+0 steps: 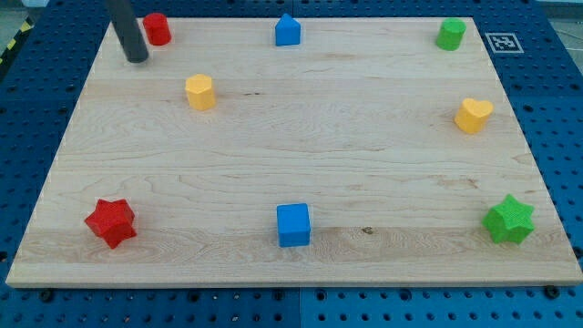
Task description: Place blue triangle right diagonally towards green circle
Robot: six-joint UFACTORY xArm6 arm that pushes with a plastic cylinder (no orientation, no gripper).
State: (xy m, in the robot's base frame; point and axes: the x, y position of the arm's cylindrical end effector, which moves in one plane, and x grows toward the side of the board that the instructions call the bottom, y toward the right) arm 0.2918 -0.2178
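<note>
The blue triangle [288, 30] sits at the top middle of the wooden board [291, 173]. The green circle [450, 34] stands at the top right corner. My tip [137, 57] is at the top left, just below and left of the red circle [158, 28], far to the left of the blue triangle and not touching it.
A yellow hexagon block [200, 92] lies below right of the tip. A yellow heart [473, 115] is at the right. A red star [111, 222], a blue cube [293, 224] and a green star [508, 220] line the bottom.
</note>
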